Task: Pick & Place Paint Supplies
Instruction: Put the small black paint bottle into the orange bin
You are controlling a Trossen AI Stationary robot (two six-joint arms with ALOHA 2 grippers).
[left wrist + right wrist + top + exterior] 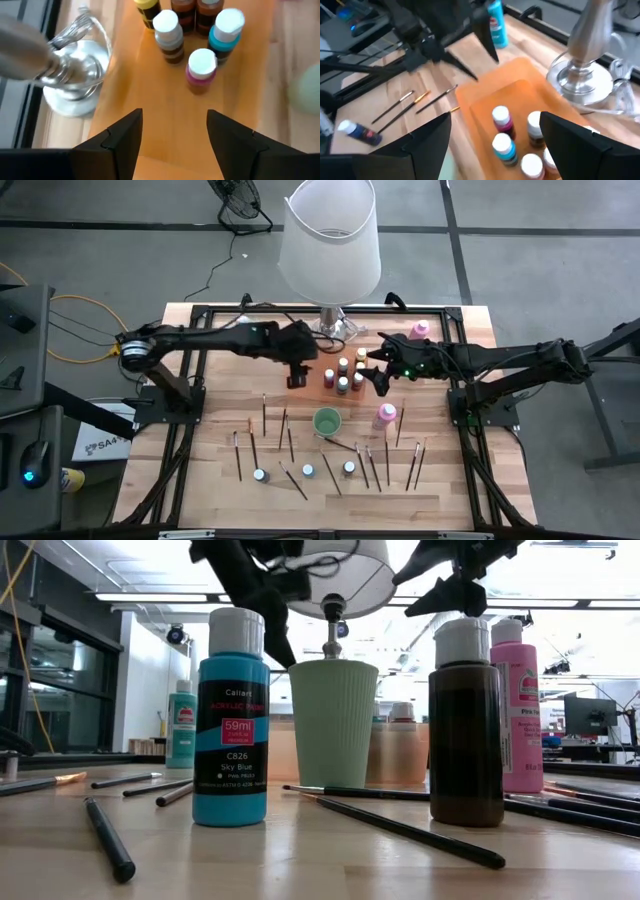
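Two dark arms of mine reach in over a pale, planked wooden table, and the biggest thing on it is the lamp, its smooth white shade flaring like a bell over a shiny chrome stem and round base at the far edge. Just in front of that base lies a flat orange tray, and on it a tight cluster of small paint bottles stands upright, round white caps over bands of teal, magenta, brown and yellow. My left gripper hangs over the bare end of the tray beside that cluster, its two blunt black fingers spread apart with nothing between them. My right gripper hovers at the other side of the cluster, jaws spread wide and equally empty. Nearer the front stands a ribbed mint-green cup, with a taller pink bottle just beside it and another pink one back near the lamp. A sky-blue bottle and a dark brown bottle stand at the front, well apart from the tray. Smallest are the thin dark-handled brushes, scattered flat across the boards around the cup.
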